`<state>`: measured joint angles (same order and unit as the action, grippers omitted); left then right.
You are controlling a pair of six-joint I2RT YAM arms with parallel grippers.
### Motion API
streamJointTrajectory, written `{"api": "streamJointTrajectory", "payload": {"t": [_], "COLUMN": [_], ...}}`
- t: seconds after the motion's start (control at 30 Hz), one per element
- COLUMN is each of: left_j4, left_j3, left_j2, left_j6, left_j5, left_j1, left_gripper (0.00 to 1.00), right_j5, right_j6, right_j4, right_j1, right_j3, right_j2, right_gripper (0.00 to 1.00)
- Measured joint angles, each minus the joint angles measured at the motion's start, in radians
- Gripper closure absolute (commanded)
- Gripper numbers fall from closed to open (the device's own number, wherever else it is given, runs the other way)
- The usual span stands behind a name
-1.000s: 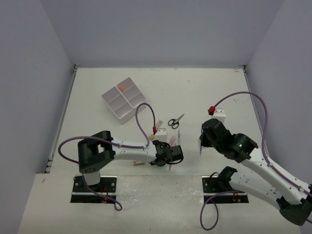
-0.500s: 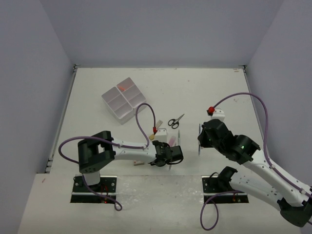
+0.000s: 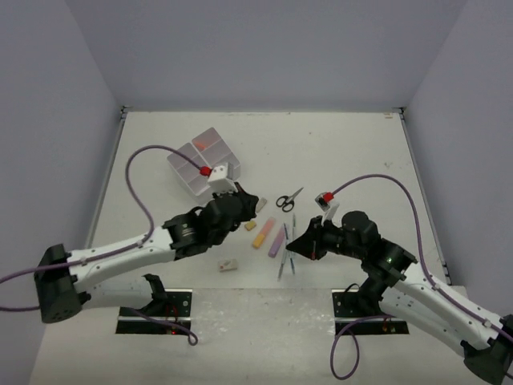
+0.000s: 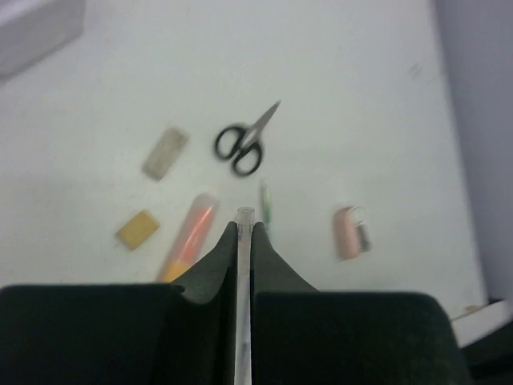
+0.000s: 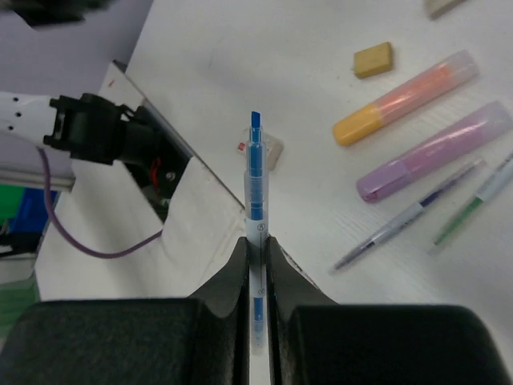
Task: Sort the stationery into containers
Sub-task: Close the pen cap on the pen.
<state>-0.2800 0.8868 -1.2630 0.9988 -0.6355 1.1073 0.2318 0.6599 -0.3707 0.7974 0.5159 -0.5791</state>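
**Colours on the sorting table**

Off-white across the table (image 3: 353, 152). Translucent white for the bins (image 3: 186, 170), with a spot of red in the far one. Black handles and grey blades on the scissors (image 4: 243, 147). Orange barrel with a yellow end on the orange highlighter (image 5: 405, 96), pale violet on the purple highlighter (image 5: 437, 151). Mustard for the yellow eraser (image 5: 373, 59), dull beige for the beige eraser (image 4: 165, 152), soft pink for the pink piece (image 4: 350, 233). Green on the green pen (image 4: 264, 200). Bright blue on the blue pen (image 5: 254, 196), between black fingers of the right gripper (image 5: 255, 241). No tint on the clear pen (image 4: 243, 265), in the equally black left gripper (image 4: 243, 228).
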Motion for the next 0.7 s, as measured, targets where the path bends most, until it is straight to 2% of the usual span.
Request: {"api": "streamJointTrajectory", "payload": {"t": [0.13, 0.23, 0.33, 0.53, 0.7], "left_j4": [0.343, 0.553, 0.696, 0.822, 0.872], "left_j3": [-0.158, -0.240, -0.324, -0.370, -0.370], "left_j2": [0.264, 0.329, 0.338, 0.337, 0.356], "left_j6": [-0.099, -0.132, -0.147, -0.155, -0.156], "left_j5": [0.063, 0.129, 0.195, 0.319, 0.353], "left_j1": [-0.047, -0.047, -0.046, -0.047, -0.047], "left_gripper": [1.00, 1.00, 1.00, 1.00, 1.00], "right_j5": [0.139, 0.208, 0.260, 0.302, 0.310], "right_j6": [0.029, 0.046, 0.061, 0.081, 0.084], "right_j4": [0.157, 0.275, 0.376, 0.459, 0.470], "right_j1": [0.001, 0.001, 0.001, 0.005, 0.008], "right_j3": [-0.031, -0.031, -0.026, 0.006, 0.008], "right_j2": [-0.029, -0.028, -0.047, -0.150, -0.154], "right_gripper": [1.00, 1.00, 1.00, 1.00, 1.00]}}
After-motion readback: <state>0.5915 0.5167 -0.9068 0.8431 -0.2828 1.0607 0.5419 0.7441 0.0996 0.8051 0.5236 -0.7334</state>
